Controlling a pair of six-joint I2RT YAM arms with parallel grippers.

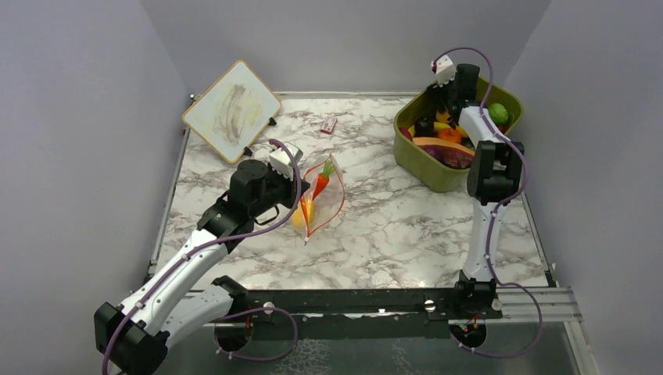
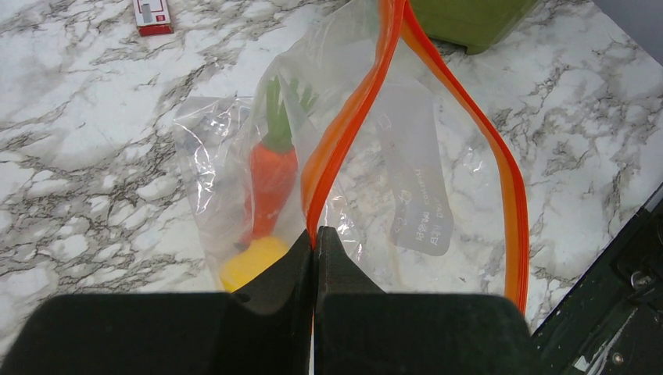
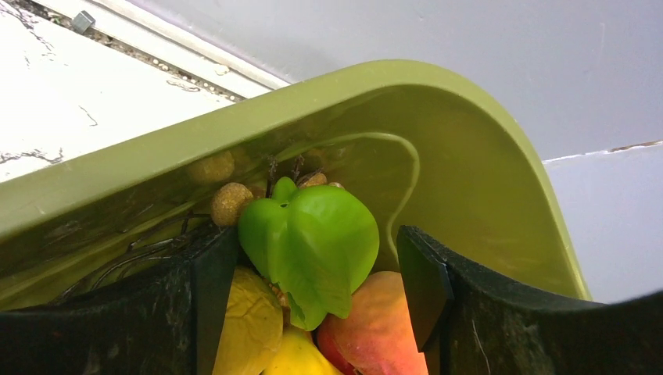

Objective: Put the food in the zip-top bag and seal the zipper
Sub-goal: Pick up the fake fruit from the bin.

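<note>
Fingers [image 2: 289, 269] on the left gripper [image 2: 314, 238] are squeezed tight together, with the orange-red zipper [image 2: 353, 117] pinched between them. From that pinch the strip's two sides bow apart, so the mouth of the zip-top bag [image 2: 422, 141] is gaping open. Inside the clear plastic there's a carrot [image 2: 272, 178] with its green top pointing to 12 o'clock and a yellow piece [image 2: 252, 262] touching its tip at 6 o'clock. The white label patch [image 2: 418, 195] is on the bag's right half.

From the top camera the bag sits left of the middle of the marble table [image 1: 375, 234]. A whiteboard [image 1: 231, 109] leans at about 10 o'clock from it, and a small red-white packet [image 1: 329, 124] lies at 12 o'clock, well apart.

Way over at 2 o'clock is the olive-green tub [image 1: 426, 173], piled with the rest of the food [image 1: 449, 134]: orange, yellow, dark purple, plus a lime green one [image 1: 498, 114] at the far rim. The right gripper [image 3: 317, 244] is down in the tub. Its fingers [image 3: 426, 289] are spread wide, one on each side of a green leafy piece [image 3: 324, 234]. Can't tell if they're touching it. A yellow fruit [image 3: 250, 324] and a peachy one [image 3: 379, 328] sit just under it.
</note>
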